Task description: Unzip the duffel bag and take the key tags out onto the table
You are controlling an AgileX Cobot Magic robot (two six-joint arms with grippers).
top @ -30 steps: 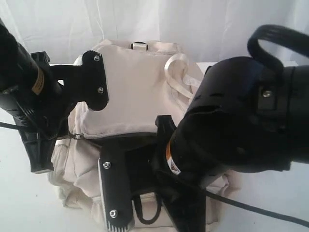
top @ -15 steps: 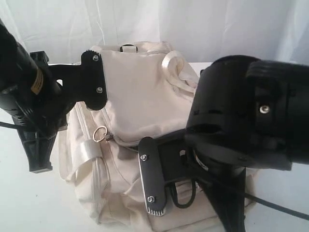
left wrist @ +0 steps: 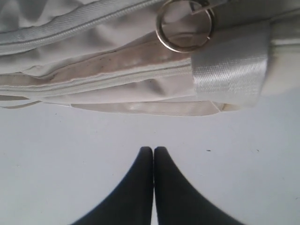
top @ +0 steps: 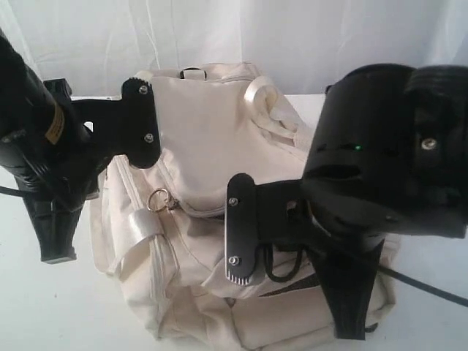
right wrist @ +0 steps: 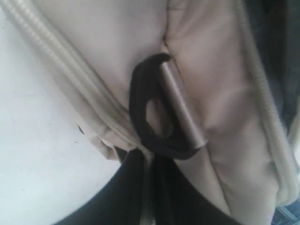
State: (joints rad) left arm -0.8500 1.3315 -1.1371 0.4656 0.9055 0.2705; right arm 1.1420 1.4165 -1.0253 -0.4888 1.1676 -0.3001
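Duffel bag fabric lies on the white tabletop in the left wrist view, with a metal ring pull and a shiny strap loop on its side. The left end effector hovers over bare tabletop just beside the bag, its tips pressed together on nothing.

In the right wrist view the right end effector is closed at the bag's edge beside a black D-ring. A pale strip sits between its tips, so I judge it clamped on the bag. Dark lining shows past a zip track, so the zip looks at least partly undone. No key tags show in any view; taking them out is all still to do.

In the exterior view the bag sits between the left arm and the right arm. A second ago the right arm hung lower and nearer the middle, over a dark gap under the flap. Now it stands further right, the bag has swung with it, and the ring pull and strap loop face the camera.
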